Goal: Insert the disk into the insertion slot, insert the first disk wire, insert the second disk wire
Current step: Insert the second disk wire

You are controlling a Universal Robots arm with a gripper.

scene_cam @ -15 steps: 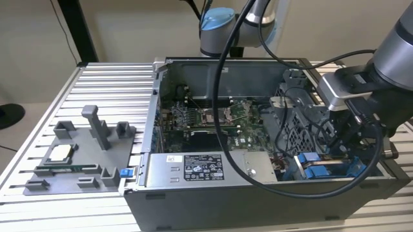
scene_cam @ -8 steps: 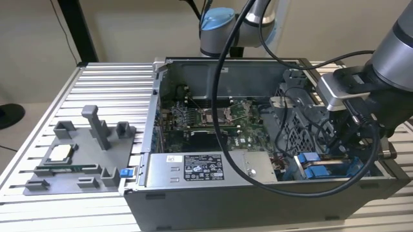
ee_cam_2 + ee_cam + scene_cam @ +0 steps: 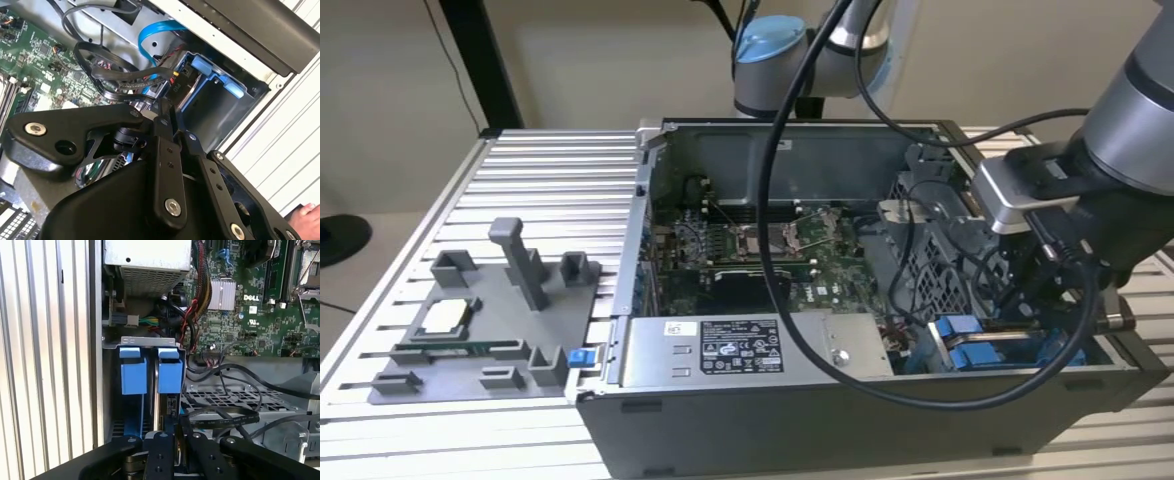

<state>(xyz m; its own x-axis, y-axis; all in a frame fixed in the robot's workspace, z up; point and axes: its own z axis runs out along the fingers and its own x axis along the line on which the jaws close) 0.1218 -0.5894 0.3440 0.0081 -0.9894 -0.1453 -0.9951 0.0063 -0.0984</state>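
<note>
The disk (image 3: pixel 987 345), a flat silver-grey drive in a bright blue plastic carrier, stands on edge inside the insertion slot (image 3: pixel 947 350), the dark-grey bay at the case's corner on the exterior view's right, under the black pincer (image 3: pixel 1067 280). In the second wrist view, the pincer (image 3: pixel 172 127) looks pressed together over the seated disk (image 3: pixel 187 95); a glossy blue ribbon cable (image 3: pixel 150 35) loops nearby. In the first wrist view, the carrier's blue tabs (image 3: pixel 170 372) sit level; whether the wires are plugged is unclear.
</note>
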